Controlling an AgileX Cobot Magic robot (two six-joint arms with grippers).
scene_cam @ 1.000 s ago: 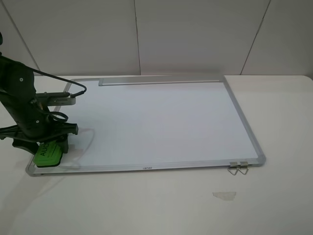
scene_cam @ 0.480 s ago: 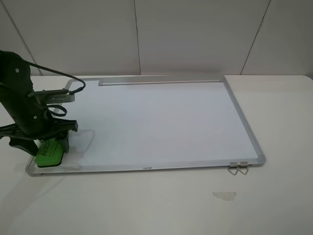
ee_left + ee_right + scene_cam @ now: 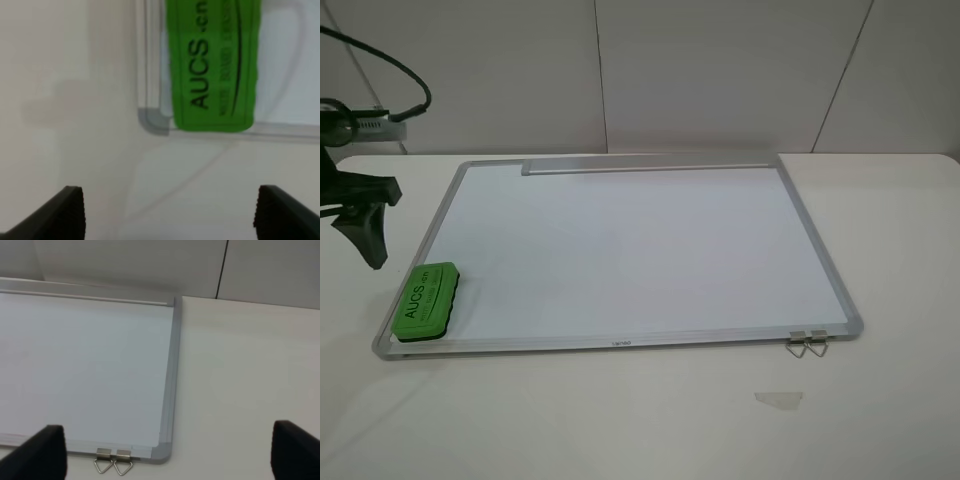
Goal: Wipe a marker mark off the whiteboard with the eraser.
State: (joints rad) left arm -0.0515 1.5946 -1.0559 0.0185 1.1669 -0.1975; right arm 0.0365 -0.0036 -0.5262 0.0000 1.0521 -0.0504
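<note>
The whiteboard lies flat on the white desk, its silver frame running close to the desk's far edge and its grey tray strip along that far side. The green eraser rests on the board in its near left corner, lettering up, one end just at the frame; in the left wrist view the eraser overlaps the inner edge of the frame at that rounded corner. No marker mark can be made out on the white surface.

The left gripper hangs above the desk beyond the board's left edge, apart from the eraser; its dark fingers stand wide apart with nothing between them. The right gripper shows only in its own wrist view, held back in front of the board's near right corner, its fingers also spread wide and empty.

Two small metal hanger clips sit on the frame at the near right corner. A clear scrap of tape lies on the desk nearer the front edge, well apart from the board.
</note>
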